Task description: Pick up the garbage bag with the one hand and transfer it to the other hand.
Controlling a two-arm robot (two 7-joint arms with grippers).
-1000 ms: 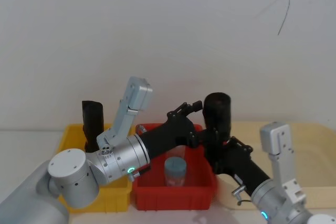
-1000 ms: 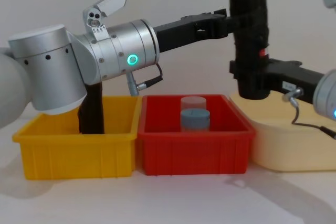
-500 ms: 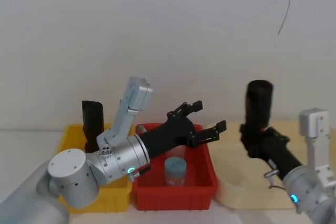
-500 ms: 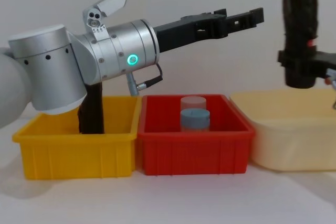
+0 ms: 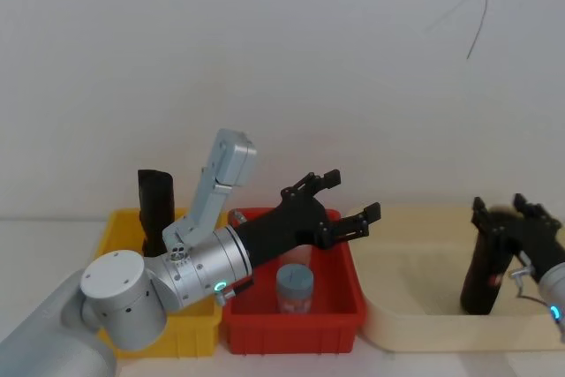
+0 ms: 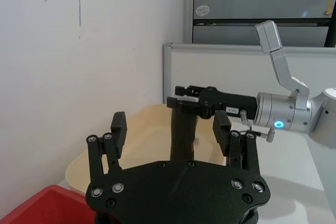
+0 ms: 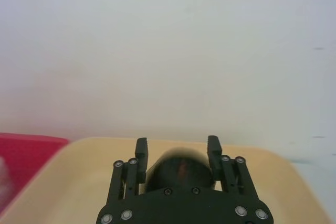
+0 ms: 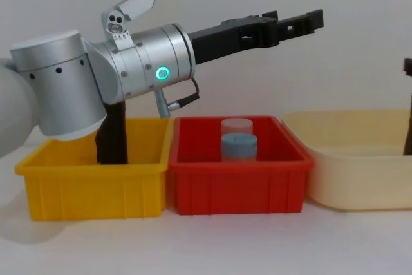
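Right gripper open at top of released garbage bag [image 5: 483,271], upright inside cream tub [image 5: 415,328].
Holding left gripper [image 5: 346,203] splayed wide abv red bin [image 5: 291,331], well apart from bag, w/ slimmer black roll [image 5: 155,205] upright in yellow bin [image 5: 199,339] alongside.

Black bag roll [image 5: 484,275] stands upright in the cream tub [image 5: 415,331], right claw [image 5: 505,207] around its top. Left claw [image 5: 353,193] spread wide, empty.
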